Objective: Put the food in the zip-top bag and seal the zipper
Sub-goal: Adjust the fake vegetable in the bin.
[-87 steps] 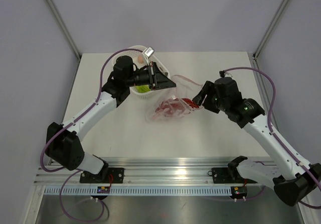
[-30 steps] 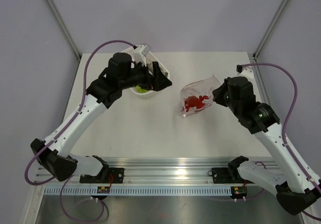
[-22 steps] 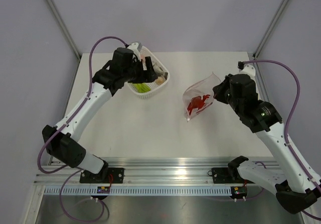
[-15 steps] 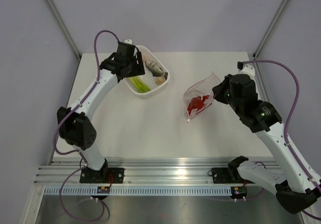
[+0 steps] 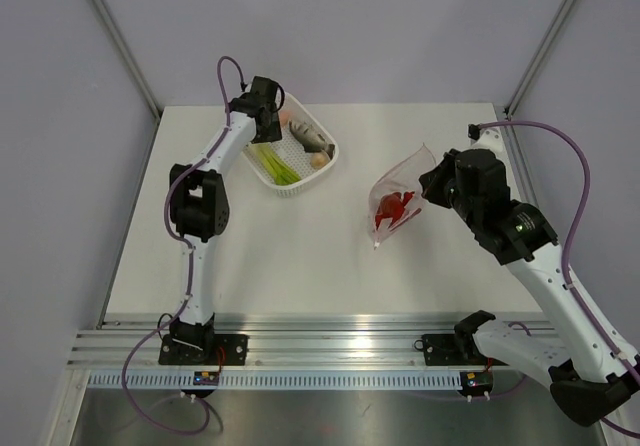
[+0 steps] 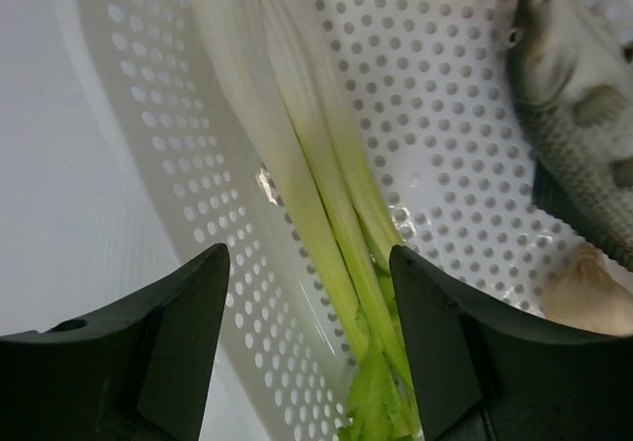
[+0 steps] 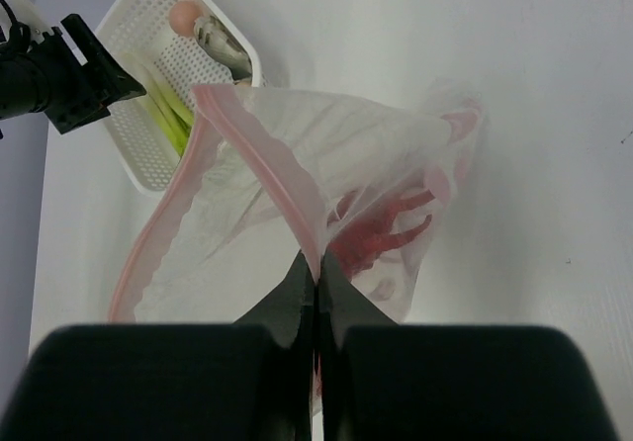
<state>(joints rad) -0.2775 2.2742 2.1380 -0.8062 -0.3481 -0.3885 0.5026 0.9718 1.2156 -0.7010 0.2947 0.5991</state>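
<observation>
Left pincer (image 6: 305, 263) hangs wide open and empty inside the basket (image 6: 148, 105), fingers straddling the green vegetable (image 6: 297, 154), with a fish (image 6: 579, 105) lying beside it. Well right of the basket, the right pincer (image 7: 316, 275) is clamped on the bag (image 7: 396, 154) at its zipper (image 7: 252, 144), with the lobster (image 7: 381, 228) inside. Best next: drop straight down and pinch across the stalks, clear of the basket wall, with the bag mouth held agape.
</observation>
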